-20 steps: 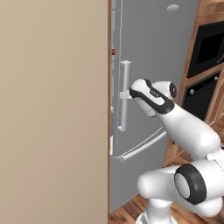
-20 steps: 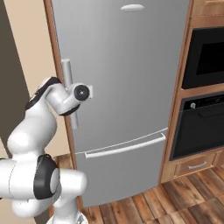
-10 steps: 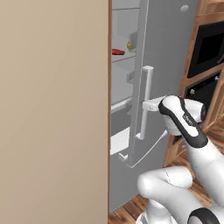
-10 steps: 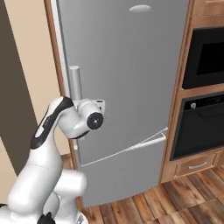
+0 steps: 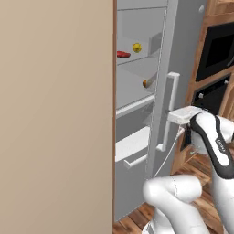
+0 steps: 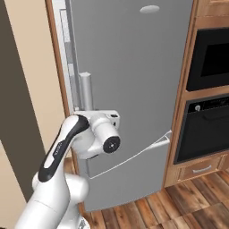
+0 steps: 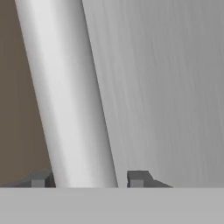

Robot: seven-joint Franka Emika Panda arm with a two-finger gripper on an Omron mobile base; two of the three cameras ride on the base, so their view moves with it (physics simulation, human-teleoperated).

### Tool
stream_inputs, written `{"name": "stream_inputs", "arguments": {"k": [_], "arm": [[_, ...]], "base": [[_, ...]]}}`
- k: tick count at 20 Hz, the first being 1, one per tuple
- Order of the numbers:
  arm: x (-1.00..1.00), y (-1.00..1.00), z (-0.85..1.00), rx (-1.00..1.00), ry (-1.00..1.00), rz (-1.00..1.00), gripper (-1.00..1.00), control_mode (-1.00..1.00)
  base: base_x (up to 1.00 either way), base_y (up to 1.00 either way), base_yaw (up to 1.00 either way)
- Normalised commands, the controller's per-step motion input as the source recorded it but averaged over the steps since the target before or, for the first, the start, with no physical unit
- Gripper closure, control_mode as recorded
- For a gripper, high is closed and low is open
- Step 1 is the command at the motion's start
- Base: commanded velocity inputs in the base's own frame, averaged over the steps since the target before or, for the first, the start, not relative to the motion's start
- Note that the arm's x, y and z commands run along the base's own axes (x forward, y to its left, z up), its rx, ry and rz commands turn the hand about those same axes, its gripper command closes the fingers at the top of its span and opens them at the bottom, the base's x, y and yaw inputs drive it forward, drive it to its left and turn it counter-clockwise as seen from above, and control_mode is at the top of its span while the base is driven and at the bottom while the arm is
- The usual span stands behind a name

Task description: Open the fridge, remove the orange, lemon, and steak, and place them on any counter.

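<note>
Pincer (image 7: 85,179) clamped, arm bent and reaching forward.

- One fridge (image 5: 183,55), door ajar
- One lemon (image 5: 136,47)
- One steak (image 5: 122,54)
- One orange (image 5: 146,83)
- Two built-in ovens (image 6: 210,58)

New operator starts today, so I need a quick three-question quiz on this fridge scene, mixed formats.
1. True or false: the fridge door is fully shut.
2. What is the tool clamped around? A) bar handle B) oven knob C) drawer front
3. Fill in: on the upper shelf, the lemon sits beside the red ____.

Key: 1 false, the door stands ajar; 2 A; 3 steak.
</note>
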Motion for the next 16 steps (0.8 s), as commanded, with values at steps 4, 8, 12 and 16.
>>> {"name": "stream_inputs", "arguments": {"k": [4,8,12,16], "arm": [[-0.36,-1.00,0.46,0.10,0.00,-0.04,1.00,-1.00],[-0.34,-1.00,0.45,0.10,0.00,-0.02,1.00,-1.00],[-0.26,-1.00,0.46,0.11,0.00,0.00,1.00,-1.00],[-0.27,-0.99,0.45,0.09,-0.01,-0.02,-1.00,-1.00]], "base": [[0.00,0.00,0.00],[0.00,0.00,0.00],[0.00,0.00,0.00],[0.00,0.00,0.00]]}}
